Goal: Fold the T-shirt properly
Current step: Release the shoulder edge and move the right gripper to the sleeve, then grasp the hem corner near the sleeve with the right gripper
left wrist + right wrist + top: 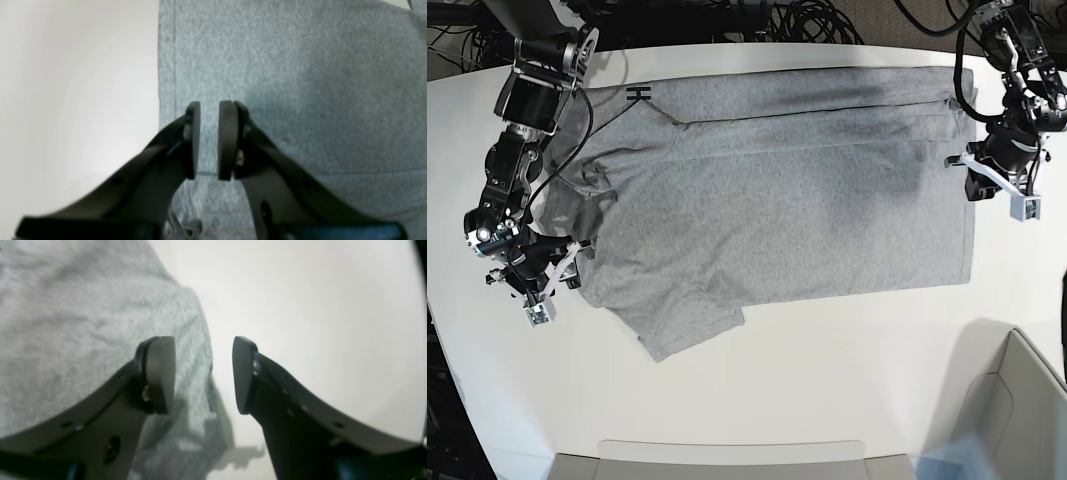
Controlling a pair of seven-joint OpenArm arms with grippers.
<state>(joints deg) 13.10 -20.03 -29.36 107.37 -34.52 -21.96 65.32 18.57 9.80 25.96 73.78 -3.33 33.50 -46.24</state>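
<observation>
The heather-grey T-shirt [777, 200] lies on the white table [847, 370] with its back side folded over, plain side up. One sleeve points toward the front left. In the base view my left gripper [970, 175] hangs over the shirt's right-hand hem edge. The left wrist view shows the left gripper [210, 105] just inside the cloth's edge [300, 83], its jaws close together with a narrow gap and fabric showing through it. My right gripper [567, 265] is at the shirt's left edge by the sleeve. That right gripper [201, 340] is open wide, one finger over the cloth [66, 306] and the other over bare table.
Black cables [817, 20] run behind the table's far edge. A pale grey bin [1027, 400] stands at the front right corner and a flat grey tray [727, 458] lies along the front edge. A small black mark [637, 93] sits at the shirt's back left corner.
</observation>
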